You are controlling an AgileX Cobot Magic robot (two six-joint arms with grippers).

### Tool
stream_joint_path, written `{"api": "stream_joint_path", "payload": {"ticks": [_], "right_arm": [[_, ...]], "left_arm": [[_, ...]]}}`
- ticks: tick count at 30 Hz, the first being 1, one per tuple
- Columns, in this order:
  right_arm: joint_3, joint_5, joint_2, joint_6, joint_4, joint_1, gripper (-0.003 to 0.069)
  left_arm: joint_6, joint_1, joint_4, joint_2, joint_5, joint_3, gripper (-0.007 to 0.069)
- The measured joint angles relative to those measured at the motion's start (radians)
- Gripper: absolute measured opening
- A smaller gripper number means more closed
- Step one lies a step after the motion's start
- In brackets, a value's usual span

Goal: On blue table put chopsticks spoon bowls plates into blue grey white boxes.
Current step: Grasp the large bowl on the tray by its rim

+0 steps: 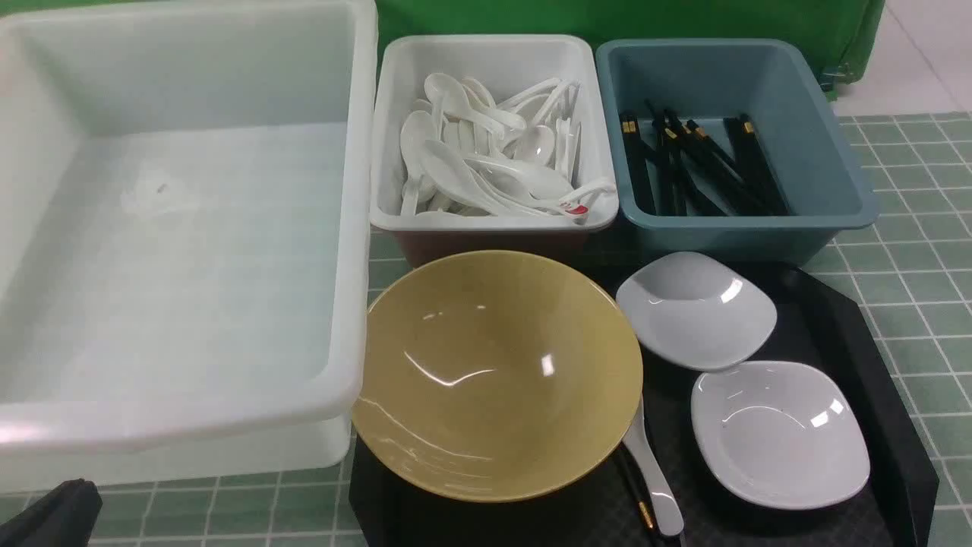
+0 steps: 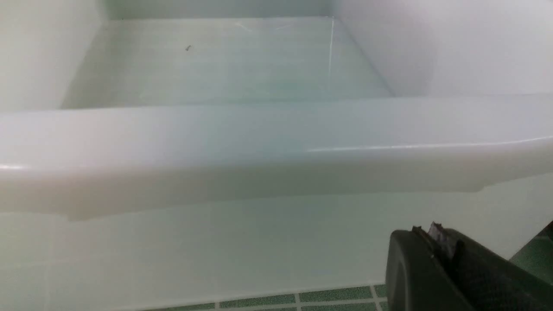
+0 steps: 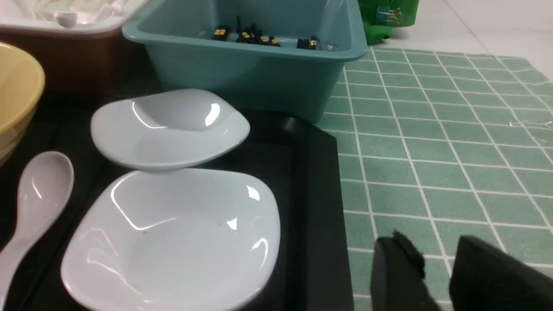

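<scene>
Grey-green tiled cloth table (image 1: 911,251), black tray (image 1: 850,334), green backdrop (image 1: 645,19), pale floor (image 1: 926,61)

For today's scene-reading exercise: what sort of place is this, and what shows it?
Likely a tableware-sorting station: white tub of spoons, blue-grey tub of chopsticks, yellow bowl on a black tray.

Black textured tray (image 1: 862,342) sits up front on the right. Green cloth backdrop (image 1: 607,19) hangs along the back, with pale floor (image 1: 930,53) past its right end. Also one red-marked spoon (image 1: 575,206) mid-back, lying flat.
</scene>
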Motion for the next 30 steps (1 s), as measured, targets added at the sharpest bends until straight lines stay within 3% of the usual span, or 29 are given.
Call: {"api": "stream_joint_path", "payload": {"ticks": [30], "right_arm": [[0.0,0.0,0.0,0.0,0.0,0.0,0.0236]], "left_arm": [[0.013,0.0,0.004,0.0,-0.042,0.007,0.0004]]}}
